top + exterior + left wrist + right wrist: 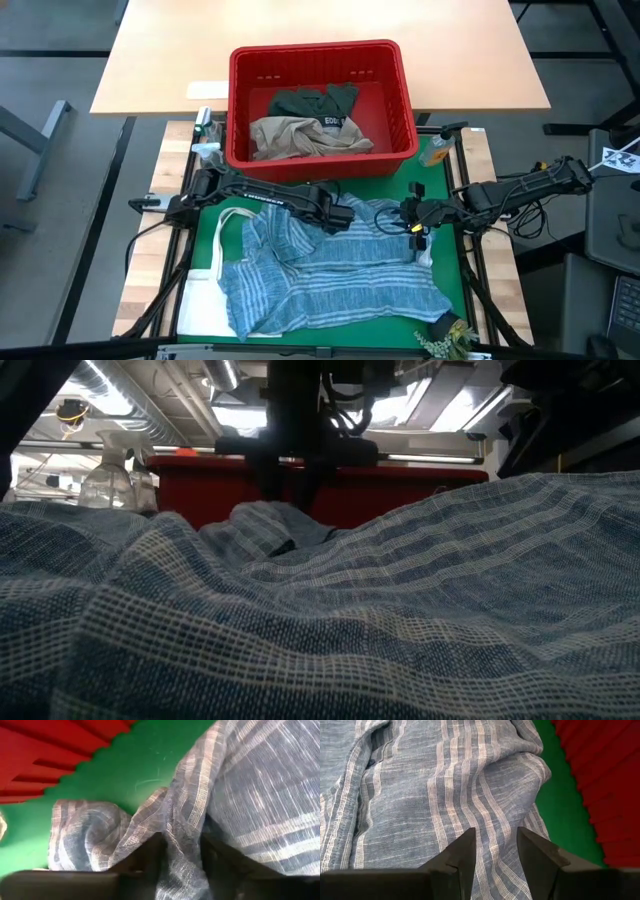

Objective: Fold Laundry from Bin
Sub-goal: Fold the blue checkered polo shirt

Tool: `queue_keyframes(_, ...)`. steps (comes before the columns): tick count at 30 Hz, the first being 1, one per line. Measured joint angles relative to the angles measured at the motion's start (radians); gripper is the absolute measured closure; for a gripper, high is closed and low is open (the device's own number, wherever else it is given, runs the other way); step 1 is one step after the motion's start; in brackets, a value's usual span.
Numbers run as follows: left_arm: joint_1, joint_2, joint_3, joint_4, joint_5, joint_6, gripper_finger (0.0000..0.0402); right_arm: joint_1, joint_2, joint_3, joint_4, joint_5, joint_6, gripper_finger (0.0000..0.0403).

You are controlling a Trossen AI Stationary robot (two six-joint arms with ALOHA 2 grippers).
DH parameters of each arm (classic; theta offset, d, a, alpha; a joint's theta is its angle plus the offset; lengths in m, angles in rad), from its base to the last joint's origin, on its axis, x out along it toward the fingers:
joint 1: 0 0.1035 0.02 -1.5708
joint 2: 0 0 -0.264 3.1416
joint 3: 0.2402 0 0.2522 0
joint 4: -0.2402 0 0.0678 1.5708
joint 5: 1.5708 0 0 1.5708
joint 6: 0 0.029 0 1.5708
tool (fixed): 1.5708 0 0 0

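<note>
Blue-and-white striped cloth shirt [320, 275] lies spread on the green mat [440, 195], below the slotted red plastic bin [320, 105]. The left gripper [182, 855] is closing on a raised fold at its upper edge. The right gripper [495, 852] is part open above the same shirt.

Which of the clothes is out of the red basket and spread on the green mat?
The blue-and-white striped shirt. It lies spread on the green mat between both arms, while the tan garment and the dark green garment lie in the red bin.

Striped shirt [330, 275] rumpled before red bin [320, 105].
</note>
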Motion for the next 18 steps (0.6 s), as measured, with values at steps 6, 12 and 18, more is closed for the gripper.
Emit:
queue_keyframes(6,-0.010,-0.004,-0.005,0.033,-0.011,0.099,0.0385,0.000,0.000,0.000,0.001,0.000,0.000,0.0260)
queue_keyframes(12,-0.026,-0.007,0.059,0.030,0.020,0.252,0.0398,0.000,0.000,0.000,0.008,0.002,0.000,0.0260)
queue_keyframes(18,-0.072,-0.008,0.200,0.030,0.016,0.397,0.0399,0.000,0.000,0.000,0.077,0.037,-0.053,0.0260)
